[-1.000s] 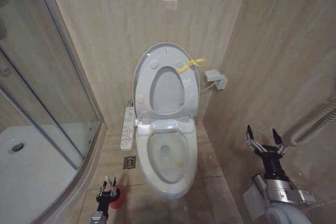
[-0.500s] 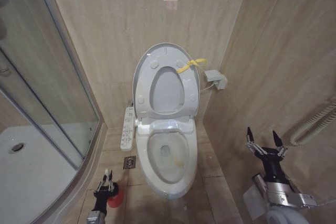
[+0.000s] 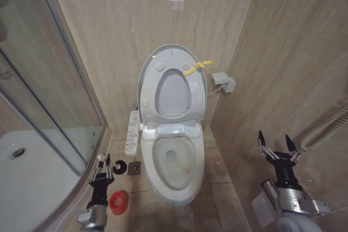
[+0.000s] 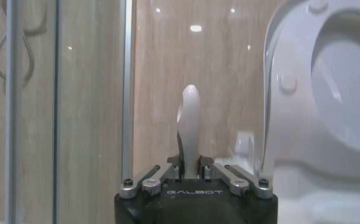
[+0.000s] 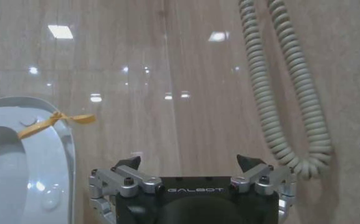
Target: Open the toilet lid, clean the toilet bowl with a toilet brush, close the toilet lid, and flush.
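The toilet lid [image 3: 145, 74] stands raised against the back wall at the centre of the head view, its yellow ribbon loop [image 3: 198, 67] hanging off the upper right of its rim, and the seat [image 3: 173, 95] is up against it too. Below them the toilet bowl [image 3: 200, 173] lies open at lower centre, with the white button panel [image 3: 131, 132] along its left side. In the lower left of the head view the left tool [image 3: 103, 163] is lifted above the floor, its fingers clamped together on the toilet brush [image 3: 118, 164]; the left wrist view shows the white handle [image 4: 189, 126] rising straight up from between the closed fingers. The black bristle head seems to hang just right of the tool, though it is small there and hard to make out. The round red cup holder [image 3: 118, 201] sits on the floor tiles below the tool, near the bowl's left flank, apart from the brush. The right tool [image 3: 278, 142] is parked at the lower right of the head view beside the right wall, fingers spread apart, close to a coiled grey hose [image 5: 278, 88] hanging on that wall.
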{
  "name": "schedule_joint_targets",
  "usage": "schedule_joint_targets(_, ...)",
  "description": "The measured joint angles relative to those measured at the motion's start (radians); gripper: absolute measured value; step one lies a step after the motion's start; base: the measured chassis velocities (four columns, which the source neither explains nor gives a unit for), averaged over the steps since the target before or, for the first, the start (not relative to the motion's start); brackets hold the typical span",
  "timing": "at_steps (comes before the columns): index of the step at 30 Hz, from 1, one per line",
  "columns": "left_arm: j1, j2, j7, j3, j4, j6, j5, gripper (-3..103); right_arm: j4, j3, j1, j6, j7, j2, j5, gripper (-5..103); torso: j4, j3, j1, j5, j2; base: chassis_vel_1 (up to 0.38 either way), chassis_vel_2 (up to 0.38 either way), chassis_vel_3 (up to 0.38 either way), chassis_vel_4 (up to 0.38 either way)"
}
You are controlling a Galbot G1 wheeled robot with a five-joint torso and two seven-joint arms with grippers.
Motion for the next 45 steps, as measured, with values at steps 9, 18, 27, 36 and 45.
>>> schedule_joint_targets(9,0.057,0.002,-0.036,0.019,-0.242,0.096,0.012,17,-0.006,0.017,0.001,-0.004,0.003,-0.005,0.012,100,0.0001,0.0,0.0,0.0001,0.0,0.0,0.0,0.0,0.0)
schedule_joint_targets(18,0.089,0.021,-0.045,0.035,-0.401,0.148,0.024,17,-0.008,0.017,0.004,-0.006,0.004,-0.009,0.015,100,0.0,0.0,0.0,0.0,0.0,0.0,0.0,0.0,0.0)
schedule_joint_targets(27,0.072,0.048,-0.013,0.152,-0.458,0.164,-0.03,17,0.0,0.012,-0.013,-0.004,0.001,-0.002,0.002,100,0.0,0.0,0.0,0.0,0.0,0.0,0.0,0.0,0.0)
schedule_joint_targets(36,-0.106,0.095,0.089,0.297,-0.194,0.099,-0.194,17,-0.018,-0.1,-0.029,0.021,-0.008,0.068,-0.122,100,0.0003,0.0,0.0,-0.0002,0.0,0.0,0.0,0.0,0.0)
schedule_joint_targets(45,-0.297,0.109,0.173,0.409,0.0,0.076,-0.286,17,-0.038,-0.112,-0.028,0.033,-0.016,0.123,-0.161,100,0.0,0.0,0.0,0.0,0.0,0.0,0.0,0.0,0.0)
